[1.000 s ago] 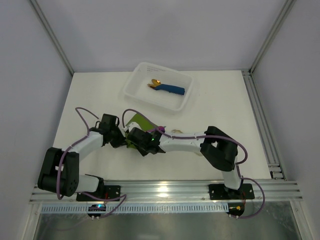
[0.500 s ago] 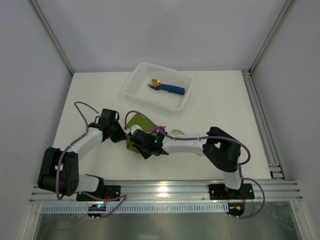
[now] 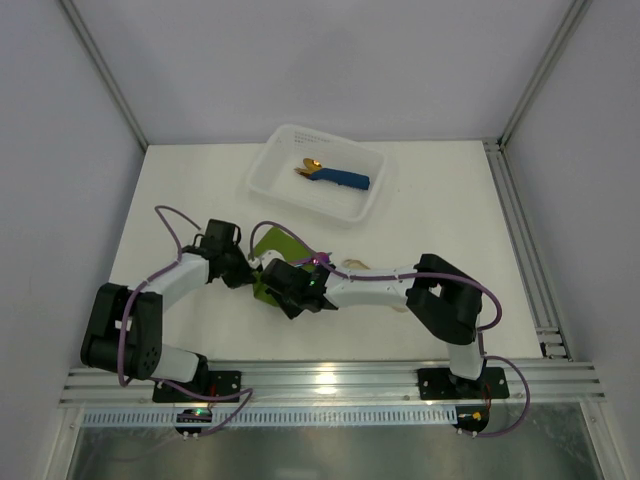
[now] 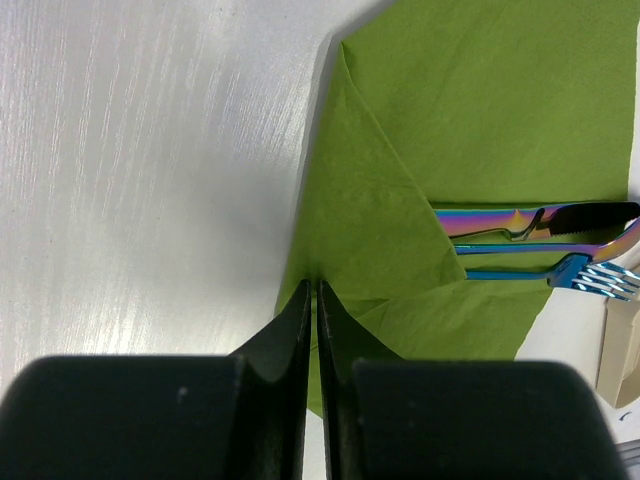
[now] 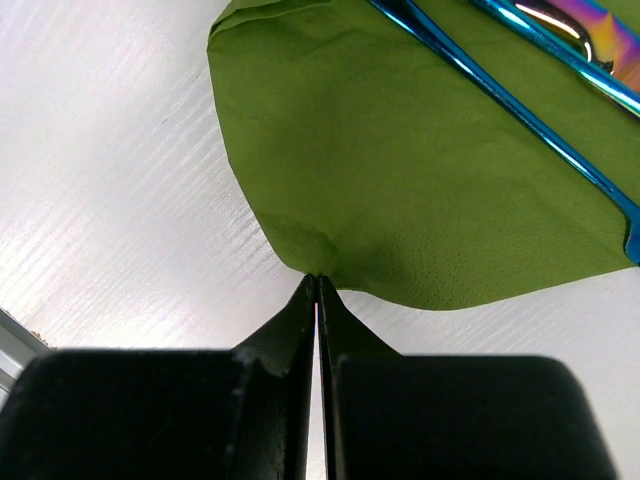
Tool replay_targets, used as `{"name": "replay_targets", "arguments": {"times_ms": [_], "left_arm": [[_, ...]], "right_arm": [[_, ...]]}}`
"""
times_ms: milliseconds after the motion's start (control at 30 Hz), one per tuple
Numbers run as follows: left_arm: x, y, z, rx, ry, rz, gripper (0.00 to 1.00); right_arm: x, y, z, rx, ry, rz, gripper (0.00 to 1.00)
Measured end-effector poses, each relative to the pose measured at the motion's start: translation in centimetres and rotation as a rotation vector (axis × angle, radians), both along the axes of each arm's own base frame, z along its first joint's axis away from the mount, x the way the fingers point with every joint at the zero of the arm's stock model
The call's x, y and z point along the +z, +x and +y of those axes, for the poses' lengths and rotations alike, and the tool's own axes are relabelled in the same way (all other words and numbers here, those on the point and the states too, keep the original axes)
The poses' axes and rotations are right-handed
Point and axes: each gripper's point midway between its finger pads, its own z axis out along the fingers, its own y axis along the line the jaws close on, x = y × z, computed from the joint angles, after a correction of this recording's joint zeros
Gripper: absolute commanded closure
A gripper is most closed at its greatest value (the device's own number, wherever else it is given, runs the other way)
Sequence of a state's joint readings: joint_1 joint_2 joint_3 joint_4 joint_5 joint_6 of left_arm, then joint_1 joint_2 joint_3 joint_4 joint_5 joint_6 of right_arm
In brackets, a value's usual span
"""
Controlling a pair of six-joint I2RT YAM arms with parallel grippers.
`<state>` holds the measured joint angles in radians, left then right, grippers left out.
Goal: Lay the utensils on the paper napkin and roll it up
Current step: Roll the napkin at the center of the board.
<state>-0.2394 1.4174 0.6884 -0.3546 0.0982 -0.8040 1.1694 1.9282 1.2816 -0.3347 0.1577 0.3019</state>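
Observation:
The olive-green paper napkin (image 3: 278,241) lies mid-table, partly folded over the utensils. In the left wrist view the napkin (image 4: 480,120) covers the handles of the iridescent utensils (image 4: 535,222), and the fork's tines (image 4: 595,278) stick out. My left gripper (image 4: 312,286) is shut on the napkin's edge; in the top view it (image 3: 251,277) is at the napkin's left side. My right gripper (image 5: 317,279) is shut on a pinched bit of the napkin's (image 5: 400,170) rim, with the utensils (image 5: 520,95) lying beyond it. In the top view the right gripper (image 3: 268,290) is beside the left one.
A white plastic bin (image 3: 272,165) stands at the back and holds the blue rolled napkin with gold cutlery (image 3: 343,180). A beige oblong piece (image 3: 353,266) lies just right of the napkin, partly under the right arm; it also shows in the left wrist view (image 4: 620,340).
The left arm's elbow has swung a little inward and its wrist has edged away from me. The right gripper has shifted slightly toward me. Both stay shut on the napkin.

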Motion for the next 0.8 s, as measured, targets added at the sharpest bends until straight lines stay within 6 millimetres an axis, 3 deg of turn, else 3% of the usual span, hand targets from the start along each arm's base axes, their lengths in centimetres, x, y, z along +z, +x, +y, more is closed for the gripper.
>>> {"name": "replay_targets", "arguments": {"times_ms": [333, 633, 800], "left_arm": [[-0.6, -0.3, -0.1, -0.003, -0.005, 0.008, 0.96], [-0.7, -0.3, -0.1, -0.004, -0.006, 0.006, 0.96], [-0.7, -0.3, -0.1, -0.004, -0.006, 0.006, 0.96]], "right_arm": [[2.1, 0.8, 1.5, -0.002, 0.042, -0.022, 0.96], [4.9, 3.0, 2.5, -0.026, 0.085, -0.050, 0.96], [5.4, 4.4, 2.2, -0.049, 0.093, -0.061, 0.96]]}}
